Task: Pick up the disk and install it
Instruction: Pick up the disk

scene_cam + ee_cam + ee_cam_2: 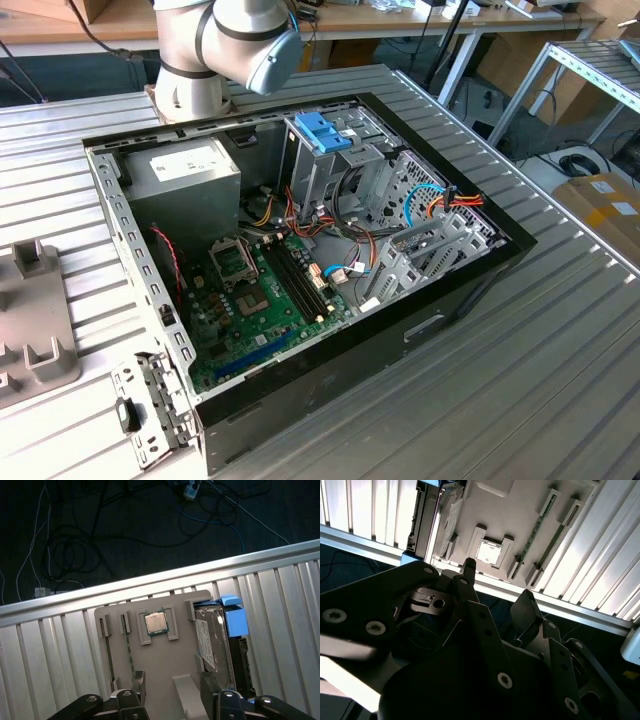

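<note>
Arm [215,45]: a silver column stands on the table, further back than the grey holder [160,665] and towards the exterior view's right. A blue-capped joint bends above it.
Gripper [173,682]: black, hanging above the grey holder and looking down on it in both wrist views. It touches nothing.
Jaws: set well apart, with nothing held between the fingertips [469,566].
Disk [215,640]: dark metal with a white label and a light-blue frame. It sits in the end slot of the grey holder, untouched.
Processor chip [155,622]: in a square seat in the grey holder, just beside the disk.
Surface: a ribbed metal table [50,670]. The grey holder lies at its edge.
Computer case [480,270]: black and open-topped, to the exterior view's right of the grey holder. Inside are a green circuit board [255,310], a grey box [185,175] and a blue latch [322,130] on a metal cage.
Room: beyond the holder's edge of the table is a dark floor with loose cables [75,545]. Metal racks [590,65] stand past the case.
</note>
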{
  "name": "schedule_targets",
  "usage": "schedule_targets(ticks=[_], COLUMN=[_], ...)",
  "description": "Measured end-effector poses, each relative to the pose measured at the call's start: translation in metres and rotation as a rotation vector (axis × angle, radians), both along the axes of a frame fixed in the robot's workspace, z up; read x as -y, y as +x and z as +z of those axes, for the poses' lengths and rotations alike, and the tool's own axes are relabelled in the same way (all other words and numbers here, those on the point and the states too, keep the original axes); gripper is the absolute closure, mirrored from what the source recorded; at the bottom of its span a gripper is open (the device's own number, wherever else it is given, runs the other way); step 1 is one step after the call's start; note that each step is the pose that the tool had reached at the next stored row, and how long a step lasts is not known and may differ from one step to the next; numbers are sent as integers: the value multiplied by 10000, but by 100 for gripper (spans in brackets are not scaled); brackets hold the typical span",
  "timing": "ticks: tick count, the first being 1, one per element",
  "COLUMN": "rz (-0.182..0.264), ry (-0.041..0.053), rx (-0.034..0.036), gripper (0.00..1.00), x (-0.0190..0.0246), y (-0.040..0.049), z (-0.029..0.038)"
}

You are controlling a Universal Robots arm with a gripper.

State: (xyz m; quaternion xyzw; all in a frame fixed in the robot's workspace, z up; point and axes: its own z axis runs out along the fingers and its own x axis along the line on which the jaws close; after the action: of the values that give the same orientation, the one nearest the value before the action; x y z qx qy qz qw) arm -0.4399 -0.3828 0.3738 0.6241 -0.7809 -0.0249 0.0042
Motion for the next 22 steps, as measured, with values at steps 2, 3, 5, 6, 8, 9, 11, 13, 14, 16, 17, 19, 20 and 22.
schedule_targets(ticks=[2,3,5,6,8,9,11,13,14,16,17,19,20,22], rz=[-112,-134,-135,-134,-134,-134,-115,96,119,131,131,131,131,130], ry=[-2,-1,-1,-1,-1,-1,-1,0,-1,-1,-1,-1,-1,-1], rx=[-2,-2,-2,-3,-2,-1,-1,-1,-2,-2,-2,-2,-2,-1], gripper=[44,44,44,44,44,44,44,44,44,44,44,44,44,44], x=[-15,-29,-69,-88,-115,-127,-148,-173,-187,-228,-242,-270,-286,-320], y=[-2,-2,-2,-2,-2,-2,-2,-2,-2,-2,-2,-2,-2,-2], z=[-1,-2,-3,-3,-5,-6,-8,-12,-13,-17,-19,-21,-23,-27])
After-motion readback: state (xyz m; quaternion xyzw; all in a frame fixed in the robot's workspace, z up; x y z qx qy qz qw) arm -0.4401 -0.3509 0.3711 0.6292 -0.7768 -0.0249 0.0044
